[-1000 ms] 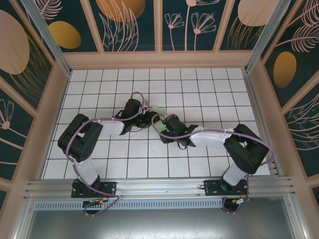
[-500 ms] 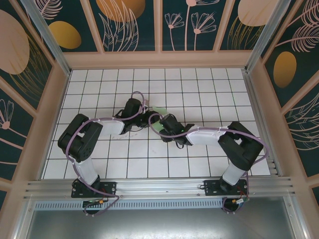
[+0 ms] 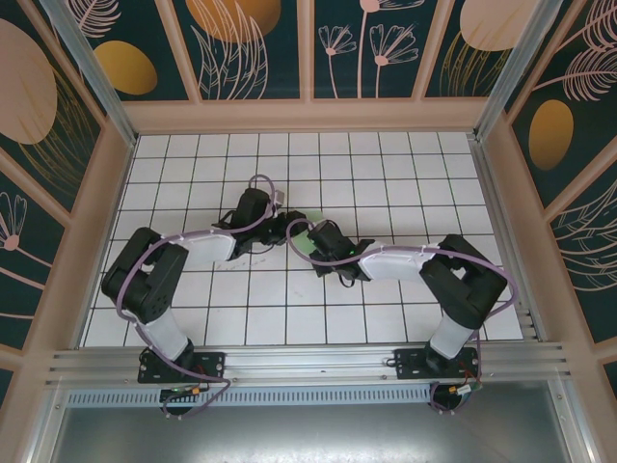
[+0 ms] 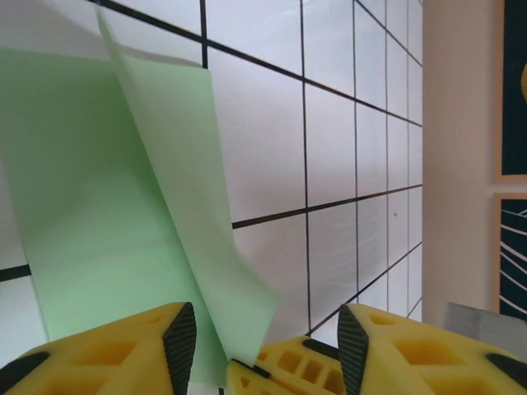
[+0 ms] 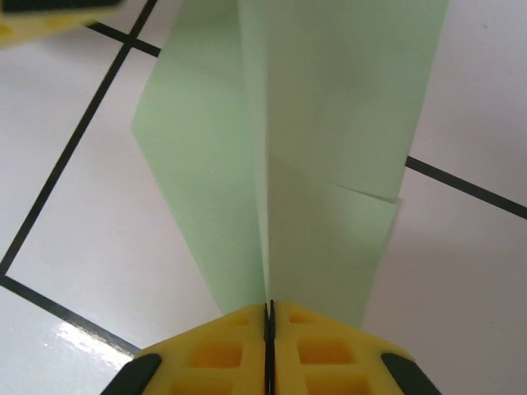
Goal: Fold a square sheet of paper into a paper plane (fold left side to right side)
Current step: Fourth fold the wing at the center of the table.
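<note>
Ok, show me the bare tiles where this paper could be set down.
Free: the far tile rows along the back wall, and the near tiles between the left arm's base and the right arm's base. Crowded: the centre, where the left gripper and right gripper meet at the paper plane.

Both arms, the left arm (image 3: 159, 285) and the right arm (image 3: 453, 289), have black rounded joints and white shells. A purple cable (image 3: 258, 182) loops along each. Black base plates (image 3: 183, 365) sit on a silver rail (image 3: 308, 359). The yellow fingers (image 4: 99, 355) have square cut-outs and black pads.
</note>
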`<state>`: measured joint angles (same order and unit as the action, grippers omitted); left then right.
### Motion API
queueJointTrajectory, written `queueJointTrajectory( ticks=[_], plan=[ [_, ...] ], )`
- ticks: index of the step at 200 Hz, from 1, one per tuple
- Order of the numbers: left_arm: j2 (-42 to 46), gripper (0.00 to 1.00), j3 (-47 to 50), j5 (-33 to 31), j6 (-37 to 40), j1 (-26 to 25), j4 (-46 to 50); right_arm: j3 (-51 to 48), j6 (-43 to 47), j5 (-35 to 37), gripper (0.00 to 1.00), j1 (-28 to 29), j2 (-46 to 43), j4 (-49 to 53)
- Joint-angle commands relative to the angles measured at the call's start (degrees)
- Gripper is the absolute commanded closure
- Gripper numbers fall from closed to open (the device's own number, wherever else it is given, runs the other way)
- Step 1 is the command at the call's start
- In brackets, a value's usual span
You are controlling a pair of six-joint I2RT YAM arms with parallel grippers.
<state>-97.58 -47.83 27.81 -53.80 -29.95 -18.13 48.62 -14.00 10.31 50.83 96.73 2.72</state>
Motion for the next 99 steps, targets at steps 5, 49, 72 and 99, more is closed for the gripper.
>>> queueJointTrajectory(
  ticks=[5,49,72,99],
  plan=[
    [5.01,0.43,1.86,-1.02,2.22,1.66,2.51,0.86,-0.42,-3.80,0.92,-0.53,0.48,-0.83],
    [10.66,0.37,4.74,-2.94,3.99,4.37,5.42,-0.03,-1.45,-12.50,0.96,-2.90,-0.32,-3.03],
    [9.46,0.46,5.24,-1.26,4.06,4.38,4.81,-1.32,-2.71,-18.64,0.97,-4.91,-1.05,-5.58],
    [5.90,0.57,5.87,2.15,2.92,4.11,0.71,-2.76,-3.97,-24.65,0.98,-7.11,-1.46,-8.11]
  ],
)
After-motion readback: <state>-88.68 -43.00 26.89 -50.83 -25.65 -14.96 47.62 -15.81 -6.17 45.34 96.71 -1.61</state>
